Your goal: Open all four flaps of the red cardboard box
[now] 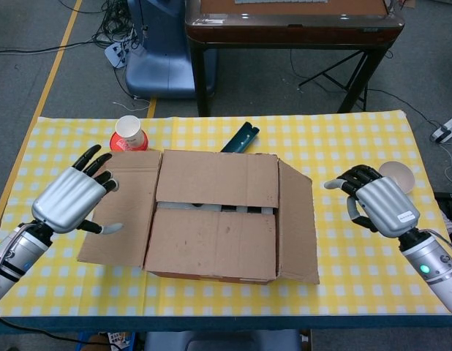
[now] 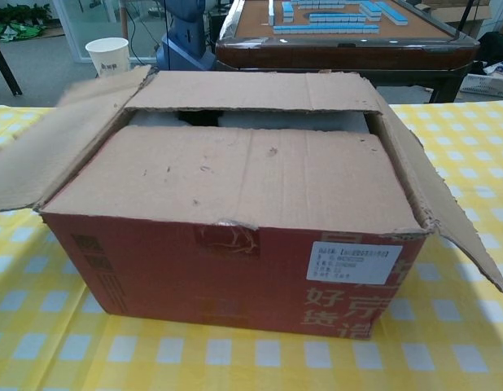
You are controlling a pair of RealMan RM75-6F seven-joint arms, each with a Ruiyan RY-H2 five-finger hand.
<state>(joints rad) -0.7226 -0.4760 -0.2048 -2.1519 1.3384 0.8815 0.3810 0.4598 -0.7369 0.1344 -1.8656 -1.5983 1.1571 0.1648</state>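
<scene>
The red cardboard box [image 1: 215, 230] [image 2: 235, 269] stands mid-table. Its left flap [image 1: 120, 208] [image 2: 48, 155] lies folded out nearly flat. Its right flap [image 1: 297, 223] [image 2: 435, 204] hangs outward and down. The far flap [image 1: 215, 178] [image 2: 251, 91] and near flap [image 1: 211, 241] [image 2: 235, 175] still lie closed over the top, with a gap between them. My left hand [image 1: 71, 199] hovers at the left flap's outer edge, fingers spread, holding nothing. My right hand [image 1: 379, 203] stays off to the box's right, fingers curled in, empty. Neither hand shows in the chest view.
A paper cup [image 1: 129, 131] [image 2: 107, 55] on a red lid stands behind the left flap. A dark green object [image 1: 239, 137] lies behind the box. A pale bowl [image 1: 398, 174] sits by my right hand. A mahjong table [image 1: 292, 22] stands beyond the yellow checked table [image 1: 343, 139].
</scene>
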